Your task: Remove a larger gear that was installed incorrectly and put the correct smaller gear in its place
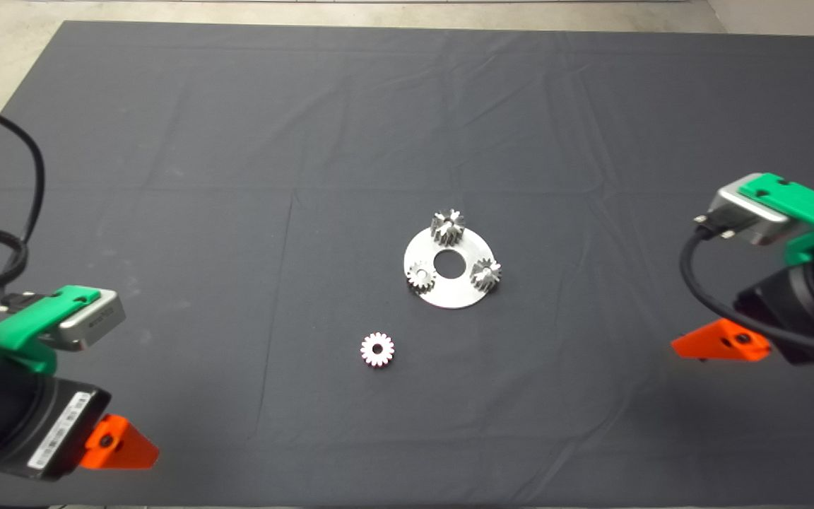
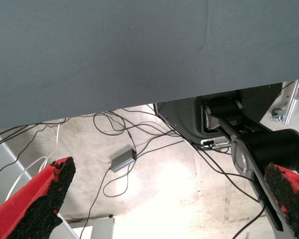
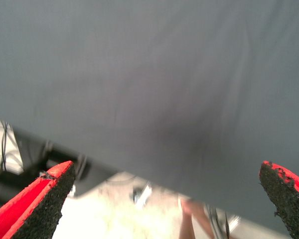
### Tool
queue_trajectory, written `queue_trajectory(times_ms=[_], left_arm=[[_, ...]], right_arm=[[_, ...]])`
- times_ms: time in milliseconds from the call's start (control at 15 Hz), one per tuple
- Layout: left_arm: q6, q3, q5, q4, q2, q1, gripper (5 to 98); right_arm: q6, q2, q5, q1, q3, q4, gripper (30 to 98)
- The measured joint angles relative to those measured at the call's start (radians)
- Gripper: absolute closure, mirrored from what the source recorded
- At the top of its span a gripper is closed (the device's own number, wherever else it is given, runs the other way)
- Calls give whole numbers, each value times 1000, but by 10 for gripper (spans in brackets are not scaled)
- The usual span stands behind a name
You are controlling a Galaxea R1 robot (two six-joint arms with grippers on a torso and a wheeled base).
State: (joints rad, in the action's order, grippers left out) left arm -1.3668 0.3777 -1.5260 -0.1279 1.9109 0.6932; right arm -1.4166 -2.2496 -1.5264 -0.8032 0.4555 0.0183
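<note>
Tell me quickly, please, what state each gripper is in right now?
Left gripper: open, holding nothing, parked at the mat's lower left.
Right gripper: open, holding nothing, parked at the mat's right edge.

Both end effectors (idle) agape

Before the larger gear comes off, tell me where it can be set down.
Bare mat lies left of the steel disc, and more lies between it and the right gripper. Crowded: the disc and the smaller gear in front.
</note>
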Motion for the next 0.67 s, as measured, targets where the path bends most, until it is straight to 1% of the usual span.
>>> queue_trajectory(times_ms=[133,200,267,333,467,600,667], left_arm=[[1,-1,0,0,1,0,59],[3,-1,1,0,3,0,59],[3,-1,2,0,3,0,59],[3,-1,2,0,3,0,59],[3,-1,0,0,-1,0,59],[3,-1,0,0,1,0,59],[3,-1,2,0,3,0,59]], right_arm=[[34,-39,-4,66,91,-62,308],[49,-78,-12,108,145,-103,308],[62,-140,-11,133,203,-137,308],[72,-187,-7,139,250,-162,308],[84,-257,-1,144,320,-207,308],[92,-298,-1,169,360,-253,308],[108,-311,-1,186,386,-272,308]])
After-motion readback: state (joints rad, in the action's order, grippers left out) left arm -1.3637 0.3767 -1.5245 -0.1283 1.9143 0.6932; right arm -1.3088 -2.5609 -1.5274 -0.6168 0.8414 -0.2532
